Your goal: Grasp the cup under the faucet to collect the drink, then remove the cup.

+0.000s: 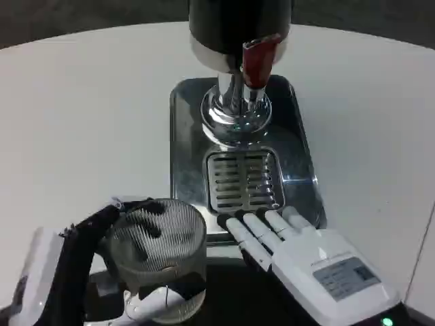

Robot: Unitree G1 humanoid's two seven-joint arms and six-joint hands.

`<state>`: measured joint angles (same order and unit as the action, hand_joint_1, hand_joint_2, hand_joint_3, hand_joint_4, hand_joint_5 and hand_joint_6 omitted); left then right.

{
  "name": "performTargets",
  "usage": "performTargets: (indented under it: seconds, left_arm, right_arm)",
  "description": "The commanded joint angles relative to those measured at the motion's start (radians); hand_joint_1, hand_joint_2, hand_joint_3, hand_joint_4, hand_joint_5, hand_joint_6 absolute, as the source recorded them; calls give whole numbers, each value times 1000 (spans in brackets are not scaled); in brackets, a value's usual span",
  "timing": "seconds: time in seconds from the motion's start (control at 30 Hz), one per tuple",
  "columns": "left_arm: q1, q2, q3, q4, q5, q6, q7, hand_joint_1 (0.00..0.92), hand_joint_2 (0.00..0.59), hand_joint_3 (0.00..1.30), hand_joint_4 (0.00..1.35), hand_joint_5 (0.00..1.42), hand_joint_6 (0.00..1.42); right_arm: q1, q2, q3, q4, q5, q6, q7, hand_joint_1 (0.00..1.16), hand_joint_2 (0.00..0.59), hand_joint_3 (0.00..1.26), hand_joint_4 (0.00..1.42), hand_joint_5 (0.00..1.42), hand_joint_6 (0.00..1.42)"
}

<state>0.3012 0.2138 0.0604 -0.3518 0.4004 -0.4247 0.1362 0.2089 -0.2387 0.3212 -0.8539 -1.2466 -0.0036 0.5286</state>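
Cup: a clear ribbed cup [160,255] sits at about 7 o'clock in the head view, off the tray's near-left corner, upright, its rim toward the camera.
Left hand: the left hand [102,272] is wrapped round the cup; dark fingers [102,221] curve over its far-left rim and show through the glass, and a white finger lies against its base at 6 o'clock. The hand holds the cup.
Right hand: the right hand [319,261] lies at 5 o'clock, back upward, fingers straight and close together, pointing to about 11 o'clock. Its fingertips [255,224] hover at the near edge of the tray, just beside the grille. It has hold of nothing; the fingers lie flat, not curled.
Cup to right hand: the cup stands just left of the right fingertips, apart from them.
Faucet: a red-handled faucet [257,61] hangs at 12 o'clock from a dark dispenser [224,27] on a shiny chrome foot [234,112]. The cup is well apart from it, toward the camera.
Tray: a steel tray [187,149] holds the chrome foot and a slotted grille [245,180] nearer the camera.
Surface: a white table [81,122] with a curved far edge; dark floor [81,17] lies beyond it at 11 o'clock.
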Motion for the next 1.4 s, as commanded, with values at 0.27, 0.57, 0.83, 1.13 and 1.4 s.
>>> performTargets:
  seconds: [0.27, 0.57, 0.83, 1.13, 1.4]
  left_arm:
    - [3, -1, 4, -1, -17, -25, -3, 586, 196, 1033, 1131, 971, 1072]
    - [-45, 9, 0, 39, -3, -52, 7, 586, 196, 1033, 1131, 971, 1072]
    - [-179, 6, -19, 160, 11, -72, 21, 586, 196, 1033, 1131, 971, 1072]
    - [-363, 28, -15, 377, 63, -105, 93, 586, 196, 1033, 1131, 979, 1073]
    - [-541, 48, -30, 566, 112, -120, 190, 586, 196, 1033, 1131, 981, 1073]
  right_arm:
    - [8, 6, -3, 10, 12, -11, 8, 706, 310, 0, 0, 0, 0]
    - [22, 19, -10, -2, -6, 1, 17, 704, 311, 0, 0, 0, 0]
    - [99, 54, -48, -60, -51, 11, 29, 707, 307, 0, 0, 0, 0]
    - [233, 108, -88, -133, -93, 3, 15, 708, 306, 0, 0, 0, 0]
    - [287, 135, -94, -153, -100, -21, 0, 708, 306, 0, 0, 0, 0]
